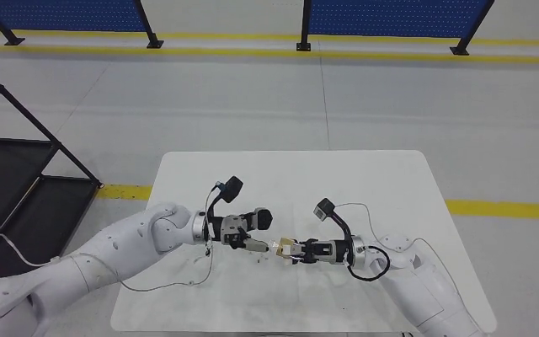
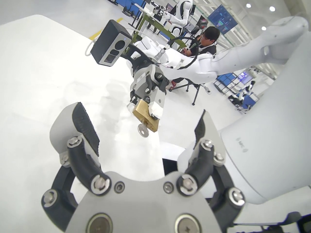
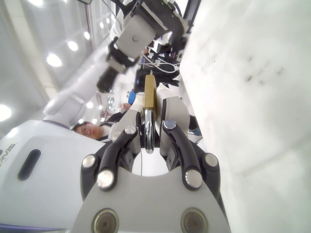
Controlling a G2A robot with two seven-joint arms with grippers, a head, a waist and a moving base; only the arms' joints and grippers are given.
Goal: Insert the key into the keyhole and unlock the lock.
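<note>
A brass padlock (image 2: 145, 115) is held above the white table (image 1: 370, 185), with my right gripper (image 3: 151, 99) shut on its body. The silver shackle (image 3: 149, 132) points back toward the right wrist. A silver key (image 2: 143, 130) sticks out of the lock's keyhole end. My left gripper (image 2: 141, 116) is open and holds nothing; its black-padded fingers (image 2: 83, 126) stand on either side of the key, a short way back from it. In the top view the left gripper (image 1: 255, 244) and the padlock (image 1: 285, 248) face each other near the table's middle.
A cable (image 1: 206, 270) hangs from the left arm over the table. The table's front edge lies well away from both grippers. A dark rack (image 1: 38, 194) stands left of the table. Yellow floor lines run behind and beside it.
</note>
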